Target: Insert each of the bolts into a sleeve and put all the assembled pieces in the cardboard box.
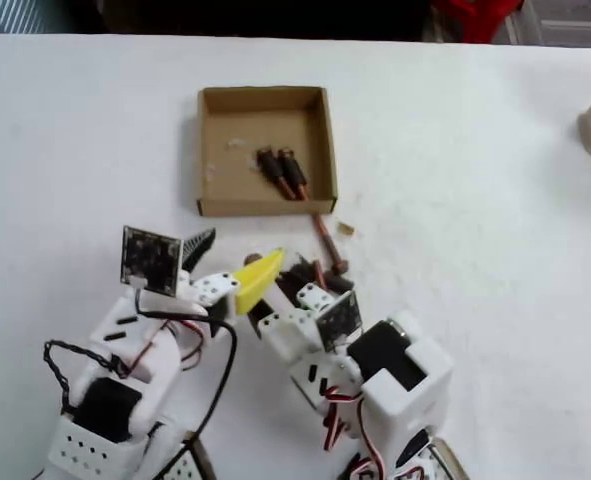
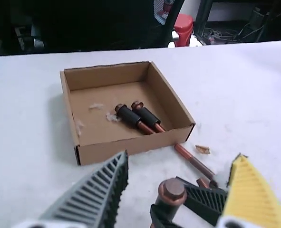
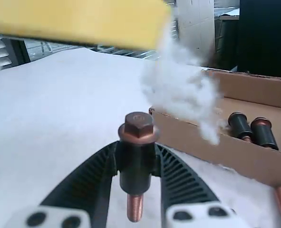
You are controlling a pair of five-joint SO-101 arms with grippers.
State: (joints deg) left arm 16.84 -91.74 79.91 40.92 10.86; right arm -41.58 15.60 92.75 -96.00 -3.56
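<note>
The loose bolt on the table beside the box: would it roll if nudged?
Probably in a curve: the bolt has a round shank and wider head, so it likely pivots about the head. It looks like solid metal, so stiff and heavy for its size.

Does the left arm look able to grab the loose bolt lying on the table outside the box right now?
Probably not directly: the right claw, shut on a sleeved bolt, sits between the open left claw and the loose bolt.
</note>
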